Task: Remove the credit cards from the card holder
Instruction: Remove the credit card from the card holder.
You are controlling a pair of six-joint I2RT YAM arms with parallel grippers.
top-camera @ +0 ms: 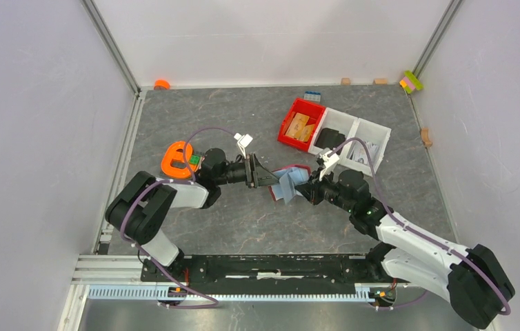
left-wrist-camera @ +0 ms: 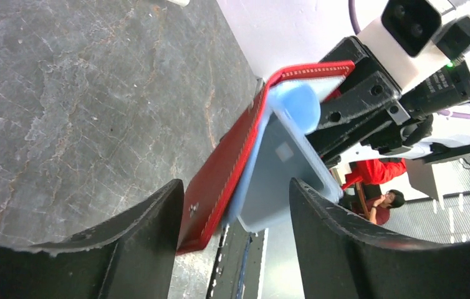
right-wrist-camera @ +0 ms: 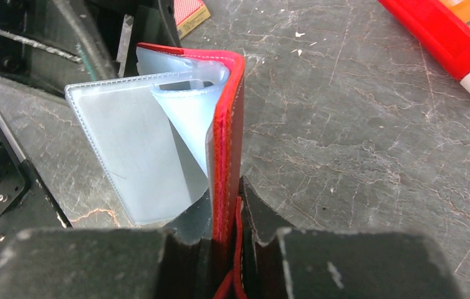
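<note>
The right pincer [right-wrist-camera: 231,205] clenches the cover of the small dark red folding card holder [right-wrist-camera: 227,124], held above the grey marbled surface [top-camera: 243,221]. The thin pale blue card sleeves [right-wrist-camera: 126,143] look light, slick and bendy. The released left pincer [left-wrist-camera: 235,187] should pinch their free edge flat.

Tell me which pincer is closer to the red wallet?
Right. The right pincer clamps the wallet by its cover; the left pincer stands open around its other end, apparently not touching.

Grey marbled tabletop [top-camera: 243,221], plain white walls [top-camera: 36,103]
</note>
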